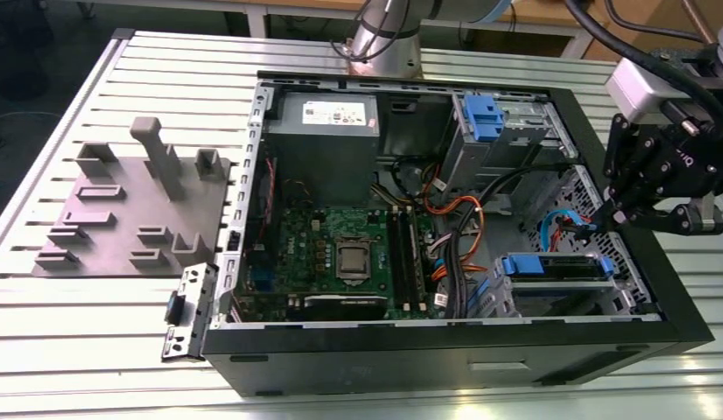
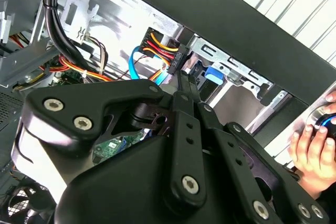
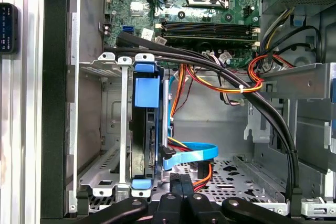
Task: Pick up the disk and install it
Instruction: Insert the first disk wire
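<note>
The disk (image 1: 557, 266), framed by its blue bracket, sits in the drive bay at the case's front corner on the exterior view's right. In the first wrist view the disk (image 3: 143, 140) stands edge-on in the metal cage, its blue bracket on top. My gripper (image 1: 603, 219) hangs just above the case's edge on the exterior view's right, a little beyond the disk. The gripper (image 2: 181, 80) has its fingers pressed together, tips close to a black cable plug (image 2: 174, 59) with red, yellow and black wires. In the first wrist view the gripper (image 3: 181, 182) hovers over a blue flat cable (image 3: 191, 153) beside the disk.
The open computer case (image 1: 455, 346) lies on a slotted metal table (image 1: 58, 350). A grey fixture block (image 1: 128, 210) stands on the exterior view's left. A second blue bracket (image 1: 483, 118) sits in the far drive cage. A person's hand (image 2: 312, 148) rests outside the case wall.
</note>
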### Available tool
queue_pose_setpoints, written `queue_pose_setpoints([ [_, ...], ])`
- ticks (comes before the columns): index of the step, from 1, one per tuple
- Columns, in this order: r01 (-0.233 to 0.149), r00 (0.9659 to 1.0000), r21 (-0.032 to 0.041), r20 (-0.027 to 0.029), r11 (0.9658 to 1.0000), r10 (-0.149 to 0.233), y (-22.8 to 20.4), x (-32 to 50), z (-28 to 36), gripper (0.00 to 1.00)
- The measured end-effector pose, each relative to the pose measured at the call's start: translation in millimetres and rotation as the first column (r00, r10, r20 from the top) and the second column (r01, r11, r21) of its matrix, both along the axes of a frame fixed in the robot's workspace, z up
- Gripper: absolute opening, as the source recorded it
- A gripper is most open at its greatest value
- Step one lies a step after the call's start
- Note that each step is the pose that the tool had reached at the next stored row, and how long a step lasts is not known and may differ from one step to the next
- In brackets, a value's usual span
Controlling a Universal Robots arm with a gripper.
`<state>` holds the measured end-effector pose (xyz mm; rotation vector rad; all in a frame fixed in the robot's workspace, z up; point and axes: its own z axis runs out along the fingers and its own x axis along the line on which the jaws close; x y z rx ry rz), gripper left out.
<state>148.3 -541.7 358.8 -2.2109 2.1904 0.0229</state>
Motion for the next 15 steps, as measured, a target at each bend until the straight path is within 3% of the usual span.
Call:
queue_pose_setpoints([
  [6,0.0,1.0,-0.0001,0.0,1.0,0.0,0.0,0.0,0.0,0.11],
  [12,0.0,1.0,-0.0088,-0.0006,1.0,0.0,4.0,2.0,-0.9,0.11],
  [15,0.0,1.0,-0.009,-0.0052,1.0,0.0,5.8,4.3,-0.9,0.11],
])
